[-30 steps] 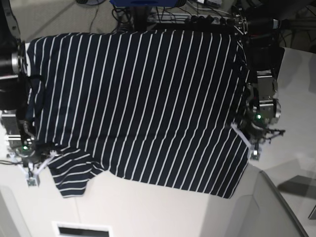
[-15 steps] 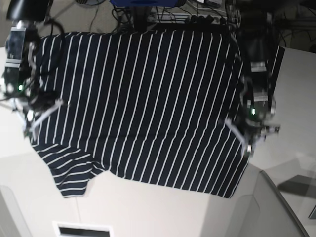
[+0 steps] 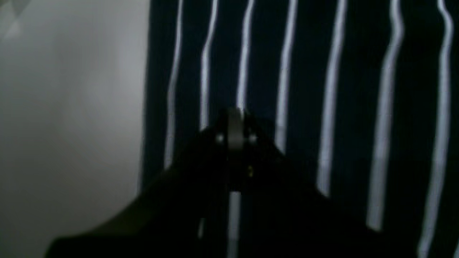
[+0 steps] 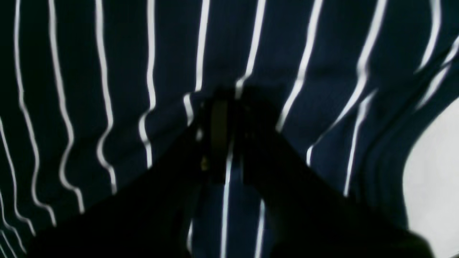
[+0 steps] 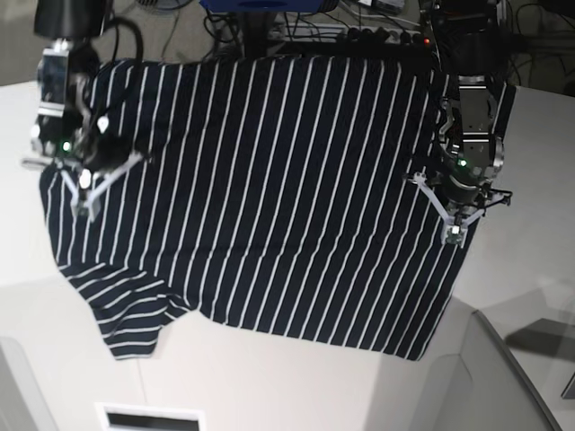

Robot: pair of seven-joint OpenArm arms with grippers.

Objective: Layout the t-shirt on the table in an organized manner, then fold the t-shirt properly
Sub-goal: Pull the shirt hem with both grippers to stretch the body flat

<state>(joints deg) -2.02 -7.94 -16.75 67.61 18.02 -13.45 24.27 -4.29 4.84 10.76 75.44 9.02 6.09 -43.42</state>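
The dark navy striped t-shirt [image 5: 269, 197] lies spread over most of the white table [image 5: 269, 386], one sleeve [image 5: 135, 319] bunched at the near left. My left gripper [image 5: 456, 226] is at the shirt's right edge, jaws closed on the cloth; its wrist view shows closed fingertips [image 3: 235, 132] on striped cloth [image 3: 358, 89] beside bare table [image 3: 71, 107]. My right gripper [image 5: 84, 199] is at the shirt's left edge, closed on rippled cloth [image 4: 107, 107]; its fingertips [image 4: 220, 122] are dark and blurred.
Cables and dark equipment [image 5: 359, 31] crowd the floor beyond the table's far edge. A grey raised panel [image 5: 508, 377] sits at the near right. A white slotted part [image 5: 148, 417] lies at the near edge.
Both grippers have moved toward the far edge of the table. The shirt's left and right edges have shifted with them; the near sleeve and hem stay put.
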